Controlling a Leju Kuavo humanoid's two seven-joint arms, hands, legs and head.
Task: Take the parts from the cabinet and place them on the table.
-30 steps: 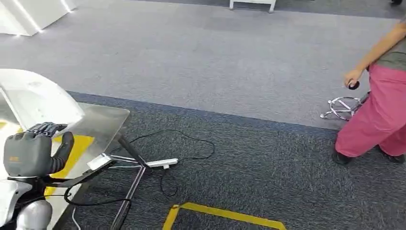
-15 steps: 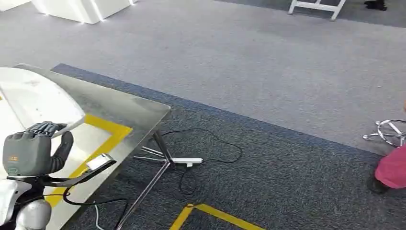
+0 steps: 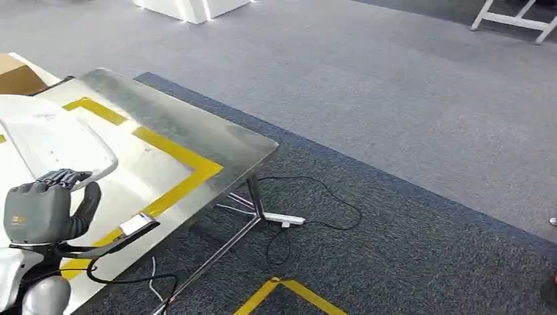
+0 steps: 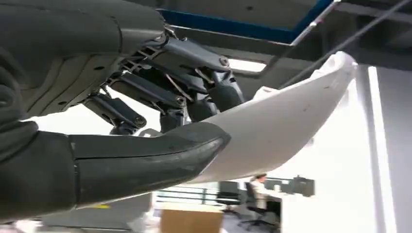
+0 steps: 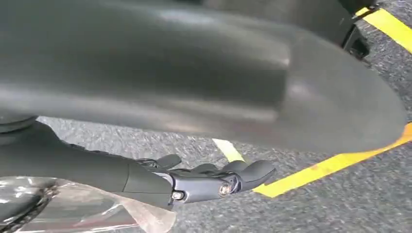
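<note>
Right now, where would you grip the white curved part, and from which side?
The thin near edge, from the robot's own side, as the left hand does: thumb on one face, fingers on the other. The white curved part is a broad bowed shell, probably too wide to wrap, so an edge pinch suits it.

The left hand [image 4: 121, 116] takes up the left half of the frame, its thumb and dark fingers [image 4: 214, 92] gripping a curved white part [image 4: 286, 121] that sweeps toward the upper right. A brown box [image 4: 189, 221] sits at bottom centre.
</note>
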